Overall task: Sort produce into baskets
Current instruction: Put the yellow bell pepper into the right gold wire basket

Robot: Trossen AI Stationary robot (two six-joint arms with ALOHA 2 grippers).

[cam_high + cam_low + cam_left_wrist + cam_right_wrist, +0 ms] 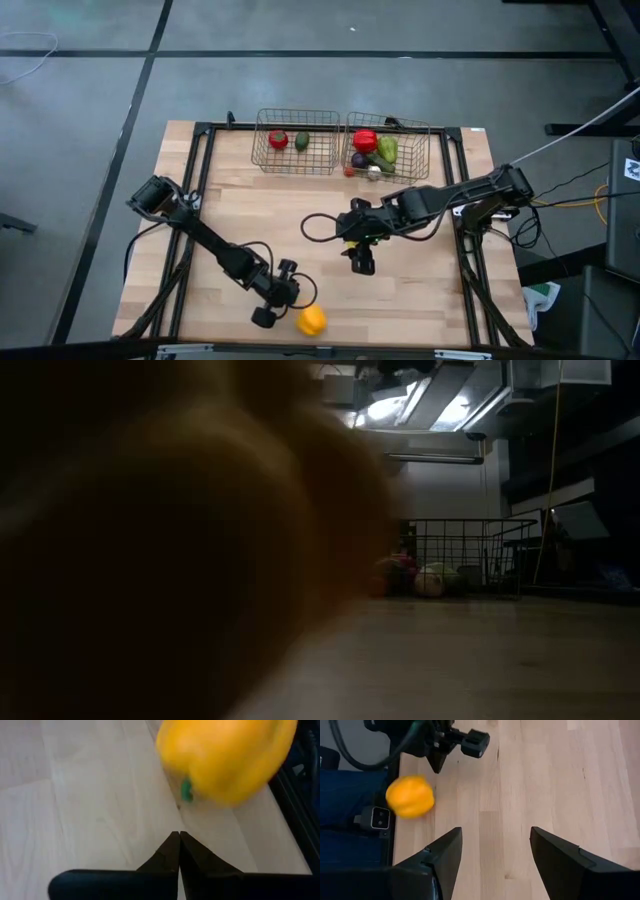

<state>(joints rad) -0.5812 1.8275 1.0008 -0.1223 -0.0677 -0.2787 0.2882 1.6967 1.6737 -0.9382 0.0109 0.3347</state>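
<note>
A yellow pepper (311, 320) lies on the wooden table (420, 290) near its near edge. It also shows in the left wrist view (225, 757), the right wrist view (410, 796), and as a big blurred shape in the low view (180, 540). My left gripper (302, 300) is shut and empty, its tips (178, 836) a short way from the pepper. My right gripper (360, 264) is open and empty (495, 845) over the table's middle. Two wire baskets (296, 142) (410, 150) stand at the far edge.
The left basket holds a red tomato (279, 140) and a green piece (301, 142). The right basket holds a red pepper (365, 140), a green piece (387, 150), a purple ball (358, 159) and small bits. A black cable loop (318, 228) hangs from my right arm.
</note>
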